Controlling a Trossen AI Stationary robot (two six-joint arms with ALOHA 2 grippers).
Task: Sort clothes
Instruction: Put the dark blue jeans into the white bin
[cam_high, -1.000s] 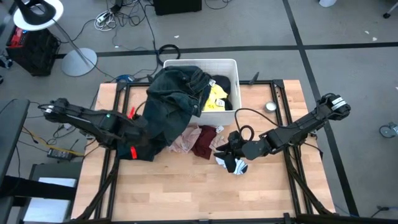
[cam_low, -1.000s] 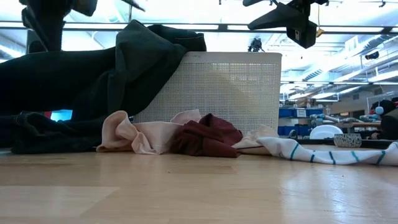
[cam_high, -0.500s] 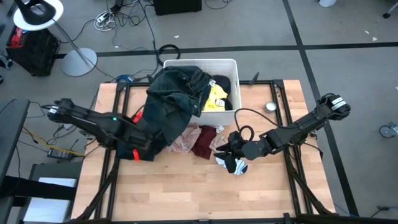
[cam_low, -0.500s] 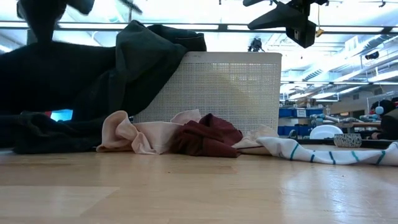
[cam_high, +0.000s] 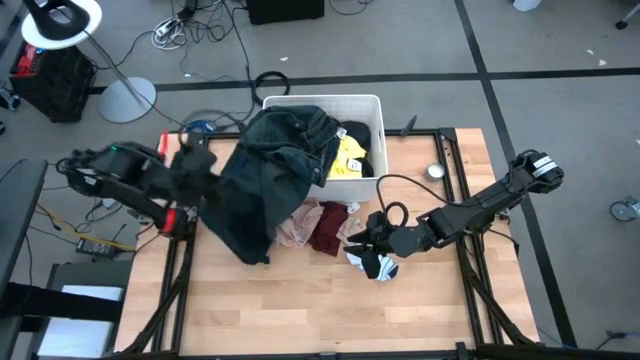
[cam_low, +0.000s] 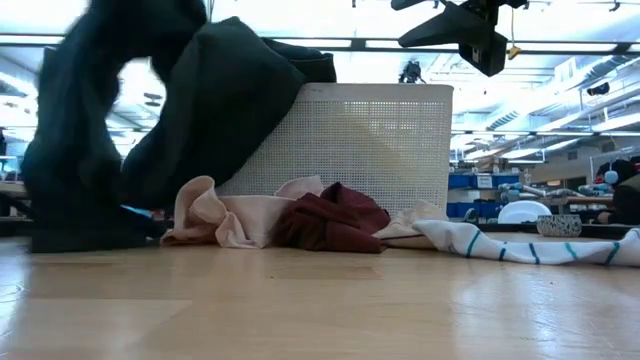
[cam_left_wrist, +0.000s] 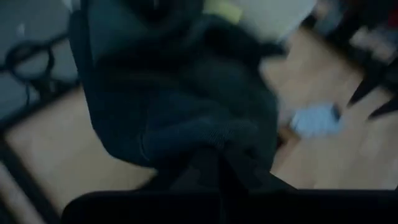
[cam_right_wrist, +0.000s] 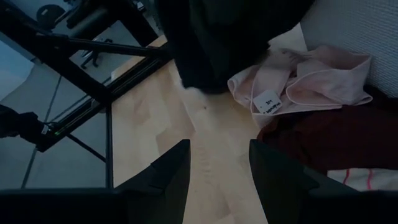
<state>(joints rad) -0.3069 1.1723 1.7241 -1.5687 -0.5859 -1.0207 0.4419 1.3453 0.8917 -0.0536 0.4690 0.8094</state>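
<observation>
A large dark green garment (cam_high: 265, 170) lies over the near left rim of the white bin (cam_high: 322, 99) and runs to my left gripper (cam_high: 195, 165), which is shut on it above the table's left side. A pale pink piece (cam_high: 294, 229), a maroon piece (cam_high: 328, 228) and a white-grey striped piece (cam_high: 376, 265) lie on the table in front of the bin. A yellow piece (cam_high: 348, 160) lies in the bin. My right gripper (cam_right_wrist: 217, 180) is open and empty, above the striped piece. My left gripper holds a thin pinch of the dark green garment (cam_left_wrist: 205, 146); the shut fingers show in front of the cloth. The held part is lifted well above the table. One end rests on the bin's rim (cam_high: 300, 125), and the other hangs down to the table (cam_low: 80, 235).
A small round thing (cam_high: 435, 171) lies on the table right of the bin. Dark frame bars (cam_high: 450, 160) run along the table's sides. Bare wood (cam_high: 320, 310) fills the near half of the table. Something dark (cam_high: 366, 136) lies in the bin's right part.
My left gripper has risen and gone toward the table's far left with the dark green garment. The garment's lower part has been lifted off the table and now hangs; its upper end has stayed on the bin.
</observation>
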